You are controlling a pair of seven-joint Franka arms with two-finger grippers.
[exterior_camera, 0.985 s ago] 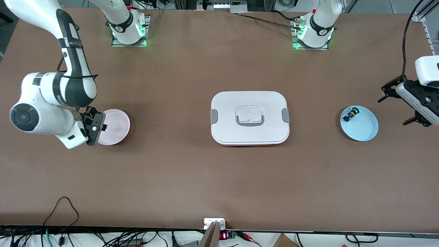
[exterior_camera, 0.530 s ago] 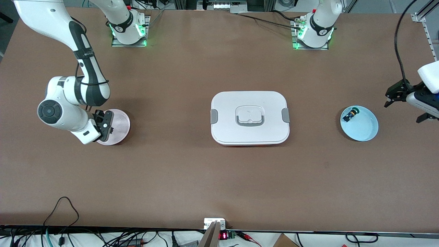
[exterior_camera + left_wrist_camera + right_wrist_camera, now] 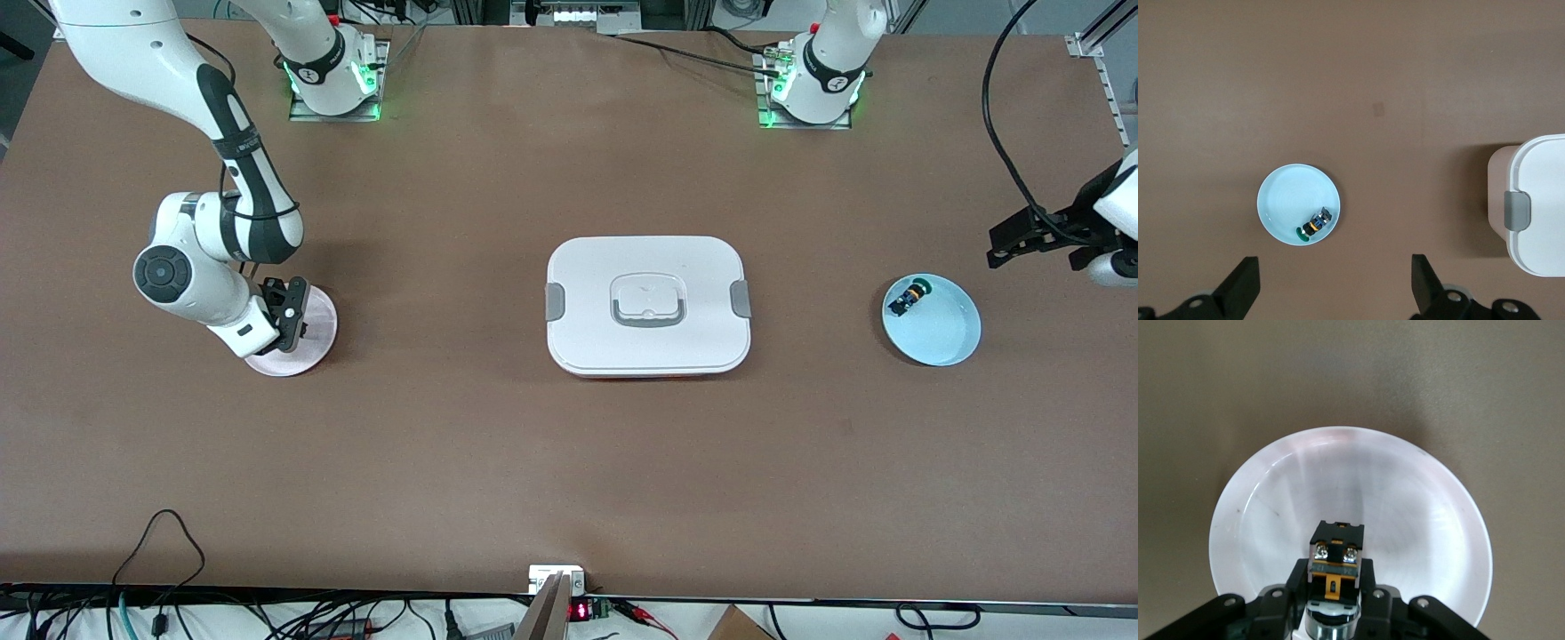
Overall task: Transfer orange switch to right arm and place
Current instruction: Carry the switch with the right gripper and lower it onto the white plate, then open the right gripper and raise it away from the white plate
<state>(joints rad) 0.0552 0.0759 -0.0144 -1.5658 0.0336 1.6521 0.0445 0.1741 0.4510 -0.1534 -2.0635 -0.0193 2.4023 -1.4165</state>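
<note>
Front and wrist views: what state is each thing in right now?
Orange switch: held in the right claw, over the pink plate.
Left claw: open, empty, up beside the blue plate.
Green-capped switch: lying in the blue plate.
White container: lid on, latched.

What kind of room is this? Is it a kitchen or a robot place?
Probably a robot lab, not a kitchen. Two white robot arms are bolted to a big brown table, loose cables hang along its edge, and the right gripper holds a small orange switch over a pink plate.
</note>
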